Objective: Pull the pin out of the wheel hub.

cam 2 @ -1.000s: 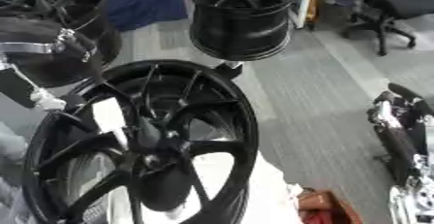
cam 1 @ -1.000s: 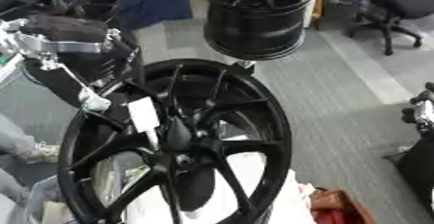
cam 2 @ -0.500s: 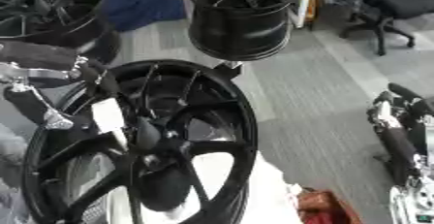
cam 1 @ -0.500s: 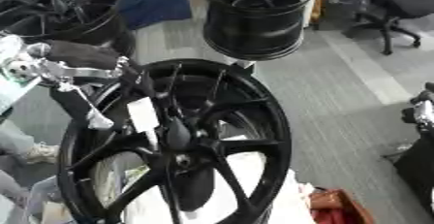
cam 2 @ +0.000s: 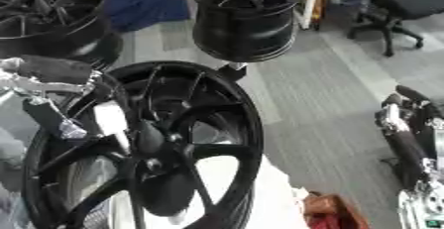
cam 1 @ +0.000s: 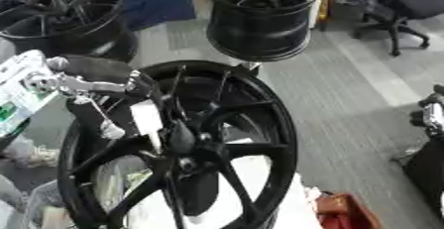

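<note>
Lying face up at frame centre, black spoked wheel hub, judged heavy and rigid, unlikely to shift under a pull. Projecting from the upper-left spokes, a pale broad-headed pin, judged light, stiff and smooth, best pinched near its exposed outer end. Reaching in from the left, left hand, fingers appearing curled just beside the pin; actual contact impossible to confirm. Idling at the right edge, right hand, finger state unclear.

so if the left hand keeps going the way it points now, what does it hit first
Probably the wheel hub. The left hand comes in from the left over the black rim, its fingers angled down and inward toward the spokes, so a spoke near the hub would likely come first. Depth is unclear.
</note>
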`<control>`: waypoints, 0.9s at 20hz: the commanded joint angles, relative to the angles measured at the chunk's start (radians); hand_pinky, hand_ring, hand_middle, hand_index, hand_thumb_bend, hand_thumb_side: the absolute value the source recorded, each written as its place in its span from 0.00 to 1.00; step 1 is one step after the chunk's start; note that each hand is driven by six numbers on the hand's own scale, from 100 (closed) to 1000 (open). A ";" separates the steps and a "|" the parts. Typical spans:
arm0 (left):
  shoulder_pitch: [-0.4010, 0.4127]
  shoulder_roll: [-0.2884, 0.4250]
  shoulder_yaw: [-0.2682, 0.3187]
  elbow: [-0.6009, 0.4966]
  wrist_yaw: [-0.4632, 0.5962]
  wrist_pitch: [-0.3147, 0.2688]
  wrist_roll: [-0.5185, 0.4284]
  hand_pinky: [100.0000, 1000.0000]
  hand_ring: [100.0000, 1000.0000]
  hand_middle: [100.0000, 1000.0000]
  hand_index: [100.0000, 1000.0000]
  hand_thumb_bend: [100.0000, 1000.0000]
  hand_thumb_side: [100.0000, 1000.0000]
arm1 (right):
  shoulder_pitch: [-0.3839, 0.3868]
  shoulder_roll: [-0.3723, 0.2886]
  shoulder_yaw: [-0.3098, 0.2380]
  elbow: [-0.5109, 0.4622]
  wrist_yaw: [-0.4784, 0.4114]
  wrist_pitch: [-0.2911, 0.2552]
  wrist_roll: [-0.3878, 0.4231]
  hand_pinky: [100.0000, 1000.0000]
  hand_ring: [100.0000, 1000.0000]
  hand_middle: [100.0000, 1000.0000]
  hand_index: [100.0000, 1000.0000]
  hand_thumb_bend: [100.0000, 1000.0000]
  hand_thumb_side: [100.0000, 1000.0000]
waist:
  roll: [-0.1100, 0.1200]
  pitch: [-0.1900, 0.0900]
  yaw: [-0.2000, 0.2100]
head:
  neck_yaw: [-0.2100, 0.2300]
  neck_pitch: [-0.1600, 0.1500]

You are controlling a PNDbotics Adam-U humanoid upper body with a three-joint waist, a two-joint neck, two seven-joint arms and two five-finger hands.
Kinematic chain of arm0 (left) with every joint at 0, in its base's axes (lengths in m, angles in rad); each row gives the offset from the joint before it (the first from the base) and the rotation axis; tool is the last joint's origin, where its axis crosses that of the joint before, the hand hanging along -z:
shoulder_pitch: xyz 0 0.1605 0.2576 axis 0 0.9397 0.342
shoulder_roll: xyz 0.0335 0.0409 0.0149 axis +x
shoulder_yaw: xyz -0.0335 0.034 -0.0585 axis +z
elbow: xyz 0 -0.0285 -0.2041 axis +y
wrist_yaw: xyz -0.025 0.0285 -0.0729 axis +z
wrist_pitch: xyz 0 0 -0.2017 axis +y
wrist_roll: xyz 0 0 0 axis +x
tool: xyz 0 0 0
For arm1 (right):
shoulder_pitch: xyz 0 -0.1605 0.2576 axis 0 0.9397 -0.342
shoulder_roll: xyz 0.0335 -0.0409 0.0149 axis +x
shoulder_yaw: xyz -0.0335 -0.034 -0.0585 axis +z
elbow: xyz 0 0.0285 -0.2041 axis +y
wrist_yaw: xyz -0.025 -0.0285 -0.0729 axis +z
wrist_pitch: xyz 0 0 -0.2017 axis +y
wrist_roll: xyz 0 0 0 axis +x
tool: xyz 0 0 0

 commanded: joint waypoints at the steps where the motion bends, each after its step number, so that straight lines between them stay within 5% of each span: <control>1: -0.022 0.005 0.013 0.004 0.010 -0.228 -0.231 0.60 0.48 0.53 0.65 0.00 0.13 | -0.007 -0.013 -0.003 -0.012 -0.004 -0.002 0.002 0.53 0.51 0.53 0.77 0.00 0.34 | 0.000 -0.007 -0.002 | -0.002 -0.002; 7: -0.028 0.008 0.027 -0.011 0.067 -0.189 -0.231 0.57 0.42 0.40 0.50 0.00 0.15 | -0.008 -0.013 -0.005 -0.011 -0.004 -0.002 0.001 0.54 0.51 0.53 0.77 0.00 0.34 | -0.001 -0.008 -0.002 | -0.005 -0.002; 18: -0.023 0.082 0.150 -0.125 0.208 -0.085 -0.231 0.57 0.41 0.37 0.49 0.00 0.16 | -0.006 -0.012 -0.009 -0.010 -0.003 -0.002 -0.002 0.54 0.51 0.53 0.77 0.00 0.34 | -0.001 -0.011 0.004 | -0.011 -0.002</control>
